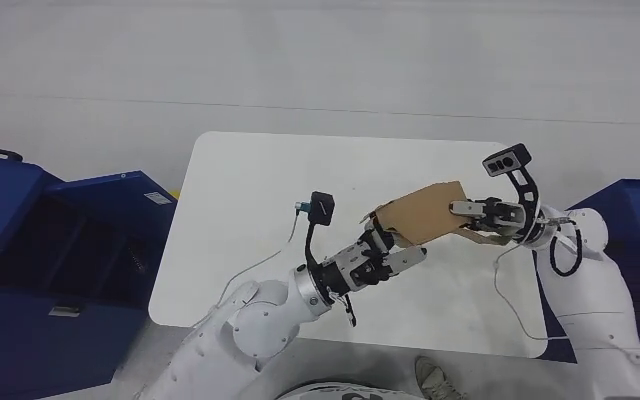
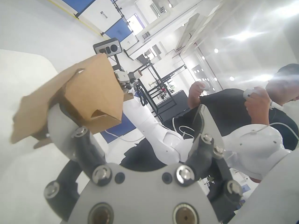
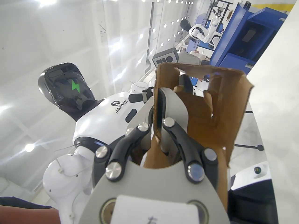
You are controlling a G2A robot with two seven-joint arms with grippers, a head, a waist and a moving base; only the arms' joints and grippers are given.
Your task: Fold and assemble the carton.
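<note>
Carton (image 1: 425, 212): brown, part-folded, over right half of table (image 1: 250, 200), between both grippers. Right gripper (image 3: 158, 99) clenched on carton end wall, cardboard pinched between fingers. Left gripper (image 1: 398, 243) released, spread wide at carton's opposite end; one finger (image 2: 55, 117) against cardboard, other well apart.

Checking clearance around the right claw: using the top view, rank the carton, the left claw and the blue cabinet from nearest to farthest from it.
1. carton, gripped in the right claw itself.
2. left claw, at the carton's other end.
3. blue cabinet, beyond the table on the robot's left.
</note>
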